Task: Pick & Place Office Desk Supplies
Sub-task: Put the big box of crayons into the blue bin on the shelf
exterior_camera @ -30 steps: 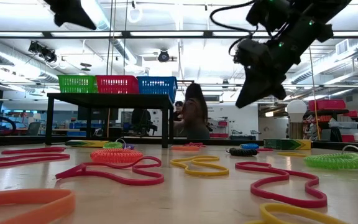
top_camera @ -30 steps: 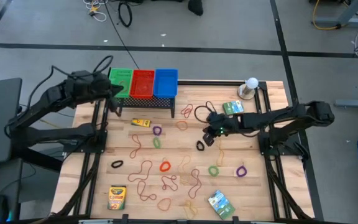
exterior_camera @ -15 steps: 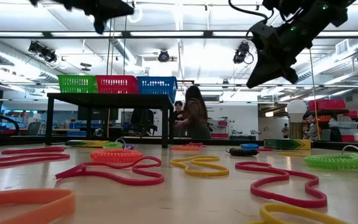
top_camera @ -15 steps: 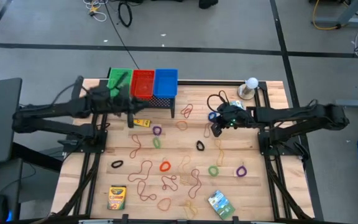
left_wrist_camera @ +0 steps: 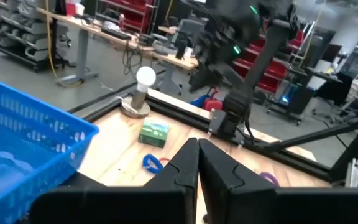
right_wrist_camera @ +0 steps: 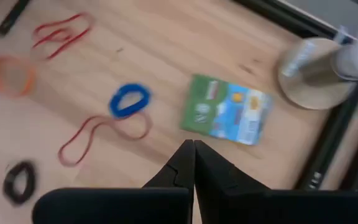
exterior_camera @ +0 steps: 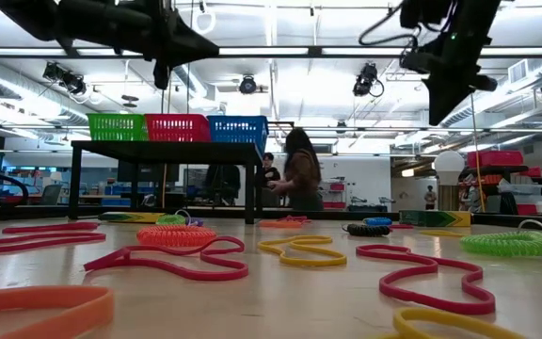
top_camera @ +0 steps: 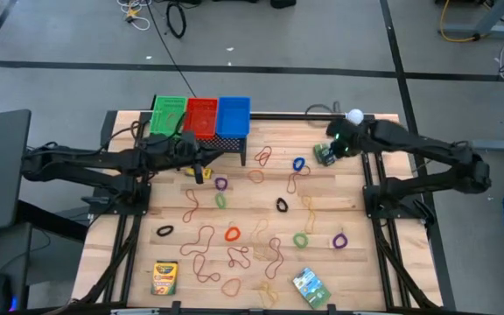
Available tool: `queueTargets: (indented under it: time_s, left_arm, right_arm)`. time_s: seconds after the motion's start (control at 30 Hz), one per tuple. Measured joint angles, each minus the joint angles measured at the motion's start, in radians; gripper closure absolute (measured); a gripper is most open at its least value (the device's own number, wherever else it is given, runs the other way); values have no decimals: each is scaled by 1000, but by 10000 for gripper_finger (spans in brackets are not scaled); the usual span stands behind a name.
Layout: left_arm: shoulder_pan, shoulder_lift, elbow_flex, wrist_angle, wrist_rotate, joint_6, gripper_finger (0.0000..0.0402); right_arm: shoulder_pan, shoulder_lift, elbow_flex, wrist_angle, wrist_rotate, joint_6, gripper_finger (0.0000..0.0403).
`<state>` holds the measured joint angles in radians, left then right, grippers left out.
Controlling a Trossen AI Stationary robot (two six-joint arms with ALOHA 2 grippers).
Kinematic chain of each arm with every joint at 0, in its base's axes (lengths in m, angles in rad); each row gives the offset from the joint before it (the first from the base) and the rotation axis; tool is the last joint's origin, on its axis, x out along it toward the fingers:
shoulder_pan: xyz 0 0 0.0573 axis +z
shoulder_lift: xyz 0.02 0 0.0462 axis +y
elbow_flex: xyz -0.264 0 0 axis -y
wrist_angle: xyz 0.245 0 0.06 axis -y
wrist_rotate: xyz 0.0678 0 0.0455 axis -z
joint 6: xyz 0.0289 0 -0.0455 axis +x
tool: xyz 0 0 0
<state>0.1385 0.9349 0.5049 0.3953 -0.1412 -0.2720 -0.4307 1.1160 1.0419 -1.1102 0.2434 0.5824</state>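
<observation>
Many thin rubber-band loops (top_camera: 232,234) in several colours lie flat across the wooden table. My left gripper (top_camera: 206,166) is shut and empty, level, just in front of the black rack, over a small yellow crayon box (top_camera: 196,173). My right gripper (top_camera: 333,147) is shut and empty, tilted down above a green packet (right_wrist_camera: 229,118) lying flat at the far right. A blue band (right_wrist_camera: 129,99) lies beside that packet. A second crayon box (top_camera: 164,276) and a second green packet (top_camera: 309,286) lie near the front edge.
A black mesh rack (top_camera: 226,142) at the far edge carries green (top_camera: 169,114), red (top_camera: 201,115) and blue (top_camera: 234,114) baskets. A white ball on a round base (top_camera: 353,119) stands at the far right corner. A person stands in the room beyond the table.
My left gripper has come down from beside the green basket toward the table's right and near side, levelling out in front of the rack. My right gripper has risen from the table's middle and gone toward the far right corner, over the green packet.
</observation>
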Motion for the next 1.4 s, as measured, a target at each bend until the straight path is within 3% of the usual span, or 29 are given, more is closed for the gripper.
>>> queueTargets:
  time_s: [0.23, 0.37, 0.53, 0.67, 0.83, 1.0, 1.23, 1.4]
  left_arm:
    - [1, 56, 0, 44, -1, -5, 385]
    - [1, 66, 0, 53, -1, 4, 385]
    - [0, 66, 0, 54, -1, 6, 385]
    - [0, 66, 0, 54, 1, 6, 385]
    - [1, 66, 0, 54, -2, 7, 385]
    - [1, 66, 0, 53, -27, 22, 385]
    - [0, 66, 0, 49, -43, 48, 385]
    - [0, 66, 0, 48, -45, 65, 385]
  right_arm:
    - [-256, 28, -1, 17, -192, -60, 395]
    - [-314, 42, -34, 64, -216, -61, 382]
    - [-348, 43, -199, 256, -339, -37, 360]
    - [-350, 43, -289, 341, -282, 25, 336]
    - [-381, 55, -357, 414, -202, 121, 276]
    - [-431, 77, -415, 506, -136, 128, 232]
    - [-504, 76, -476, 592, -128, 61, 236]
    - [-538, 76, -552, 704, -237, 40, 253]
